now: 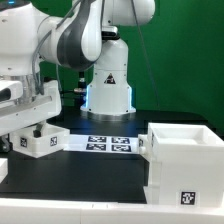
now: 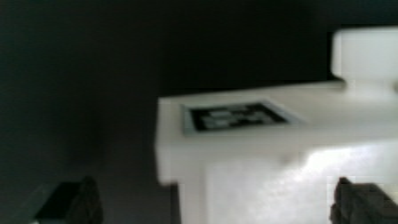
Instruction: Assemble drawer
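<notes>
The drawer point(image 1: 42, 141) is a small white open-topped box with a black-and-white tag on its front. It sits on the black table at the exterior view's left. My gripper point(image 1: 30, 118) is lowered at it. In the wrist view the drawer point(image 2: 249, 150) shows blurred and close, with a tag point(image 2: 237, 116) on its outer side. My gripper point(image 2: 217, 200) is open. Its two dark fingertips point(image 2: 71, 200) stand wide apart, one beside the drawer over dark table and the other in front of its white surface. I cannot tell whether either one touches it.
The large white cube-shaped housing point(image 1: 186, 158), open-topped with a tag low on its front, stands at the exterior view's right. The marker board point(image 1: 110, 144) lies flat between it and the drawer. The arm's white base point(image 1: 108, 85) stands behind.
</notes>
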You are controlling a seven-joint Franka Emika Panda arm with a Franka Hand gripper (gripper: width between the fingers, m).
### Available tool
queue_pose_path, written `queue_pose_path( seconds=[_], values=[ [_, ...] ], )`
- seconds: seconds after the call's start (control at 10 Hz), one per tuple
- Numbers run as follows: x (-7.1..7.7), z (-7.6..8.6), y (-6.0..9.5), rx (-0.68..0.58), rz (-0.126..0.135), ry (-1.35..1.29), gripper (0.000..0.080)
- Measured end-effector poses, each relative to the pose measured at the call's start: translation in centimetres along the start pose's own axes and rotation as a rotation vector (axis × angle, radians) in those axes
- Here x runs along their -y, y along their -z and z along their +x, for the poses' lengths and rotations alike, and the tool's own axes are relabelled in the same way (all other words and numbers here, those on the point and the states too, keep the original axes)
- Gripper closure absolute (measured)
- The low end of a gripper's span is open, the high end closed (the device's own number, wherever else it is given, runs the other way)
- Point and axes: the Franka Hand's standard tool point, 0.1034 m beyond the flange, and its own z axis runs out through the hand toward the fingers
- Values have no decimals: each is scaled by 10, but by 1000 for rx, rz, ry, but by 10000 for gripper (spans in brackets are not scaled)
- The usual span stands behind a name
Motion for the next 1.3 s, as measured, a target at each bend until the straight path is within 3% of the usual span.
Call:
queue_pose_path(
  seconds=[0.1, 0.3, 0.4, 0.5, 0.6, 0.7, 0.8, 1.1, 1.2, 1.3],
  values=[
    [0, -2, -1, 1, 2, -4, 163],
    [0, -2, -1, 2, 3, -5, 516],
    [0, -2, -2, 2, 3, -5, 650],
    [0, -3, -2, 2, 3, -5, 650],
    [-1, -2, -1, 1, 2, -4, 764],
    [-2, 7, 4, 2, 22, 33, 764],
    [-6, 28, 12, -4, 30, 76, 764],
    [-6, 98, 35, -8, 26, 187, 764],
    [-8, 100, 40, -21, 3, 218, 764],
    [-7, 96, 37, -16, 9, 205, 764]
  ],
)
